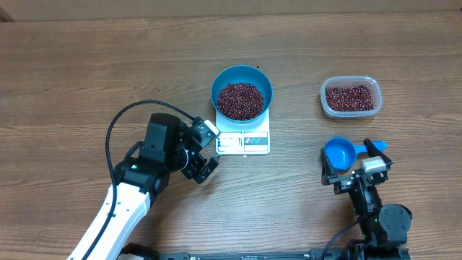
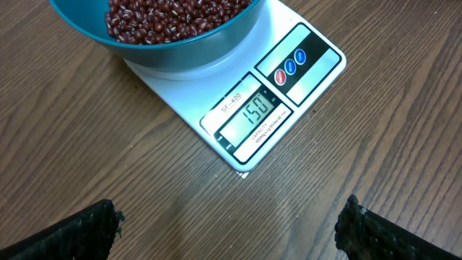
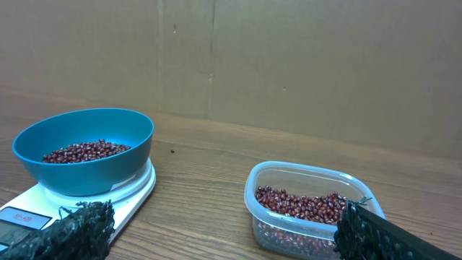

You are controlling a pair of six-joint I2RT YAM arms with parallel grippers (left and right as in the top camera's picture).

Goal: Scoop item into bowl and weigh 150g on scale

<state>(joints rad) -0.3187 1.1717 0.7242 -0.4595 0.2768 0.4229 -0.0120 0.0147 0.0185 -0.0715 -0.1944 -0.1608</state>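
The left fingers (image 2: 72, 231) stand spread wide and empty, just near and left of the scale (image 1: 243, 142), touching nothing. That stance probably lets the wrist camera read the display (image 2: 254, 110), which shows 150, while none of the arm's weight falls on the platform. The bowl (image 1: 214, 94) sits on the scale's far half so that its load is weighed. The beans (image 1: 241, 100) cover its bottom in a maroon heap, far of the left fingers and apart from them. From that reading I judge the weighing done. To the right, well apart from the scale, the tub (image 1: 349, 78) holds more beans. Near of it the scoop (image 1: 339, 152) lies on the tabletop (image 1: 86, 65), looking empty, as if set aside. The right fingers (image 3: 79, 231) are spread too and grip nothing. They hang well above the scoop, not touching it, and the bowl's beans lie well off to their left.
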